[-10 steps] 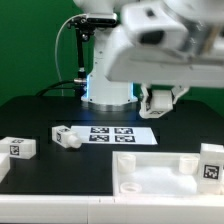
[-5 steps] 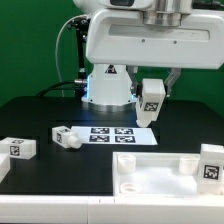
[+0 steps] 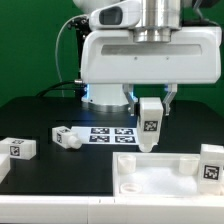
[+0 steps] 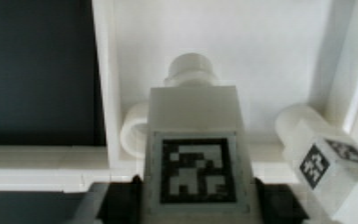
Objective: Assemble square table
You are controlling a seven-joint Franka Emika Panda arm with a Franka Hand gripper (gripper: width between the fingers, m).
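My gripper (image 3: 150, 103) is shut on a white block leg (image 3: 150, 123) with a tag on its face, held upright above the far rim of the white tabletop (image 3: 150, 172). In the wrist view the held leg (image 4: 197, 135) fills the middle, its peg tip pointing at the tabletop (image 4: 247, 40), with dark fingers (image 4: 119, 200) on both sides. Another leg (image 4: 318, 145) lies beside it there. Loose legs lie on the black table: one (image 3: 20, 148) at the exterior view's left, one (image 3: 66, 136) near the marker board; one (image 3: 211, 164) stands on the white tabletop at the right.
The marker board (image 3: 111, 134) lies flat on the black table behind the tabletop. The robot base (image 3: 108, 88) stands at the back, with a green wall behind it. A black cable hangs at the back left.
The gripper has turned the leg upright and lowered it with the arm toward the tabletop's far rim. The loose legs and tabletop have not moved.
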